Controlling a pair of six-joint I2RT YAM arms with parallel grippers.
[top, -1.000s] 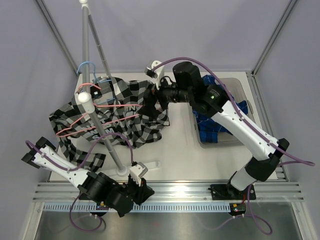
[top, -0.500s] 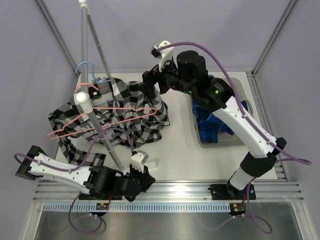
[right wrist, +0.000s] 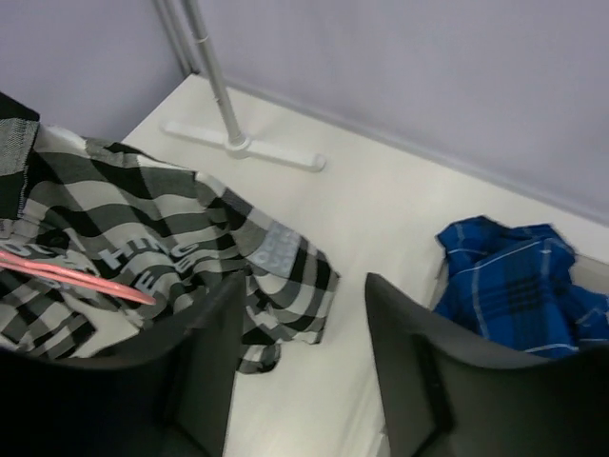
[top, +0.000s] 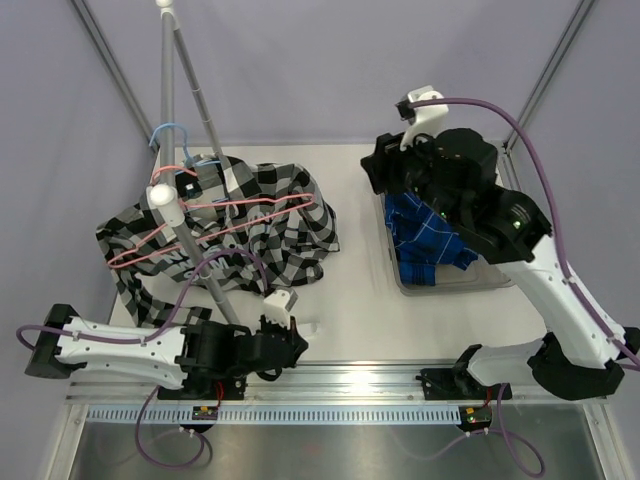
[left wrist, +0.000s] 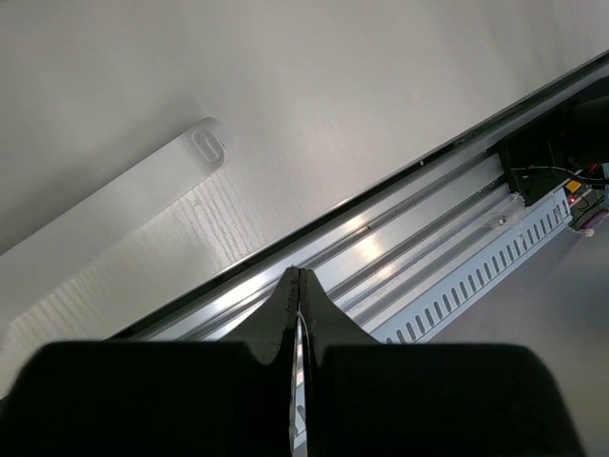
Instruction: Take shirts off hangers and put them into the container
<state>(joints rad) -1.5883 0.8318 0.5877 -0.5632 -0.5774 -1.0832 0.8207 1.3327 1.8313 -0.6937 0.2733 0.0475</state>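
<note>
Finds the blue shirt (top: 425, 235) already in the bin (top: 480, 283), and the checked shirt (top: 270, 215) sprawled on the table left of it, with the pink hanger (top: 230, 212) across it. Shows the right gripper (right wrist: 304, 286) spread and empty above the bin, the left gripper (left wrist: 298, 286) clenched on nothing by the front rail. Best to pin the cloth with one and draw the hanger out hook-first with the other. Cannot tell whether the wire runs inside the cloth; hard to make out the hook beside the pole (top: 205, 270).

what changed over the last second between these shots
The right gripper left the checked shirt and swung right toward the container, jaws open and empty. The left gripper closed and its arm dropped flatter along the near edge. The checked shirt and blue shirt stayed put.
</note>
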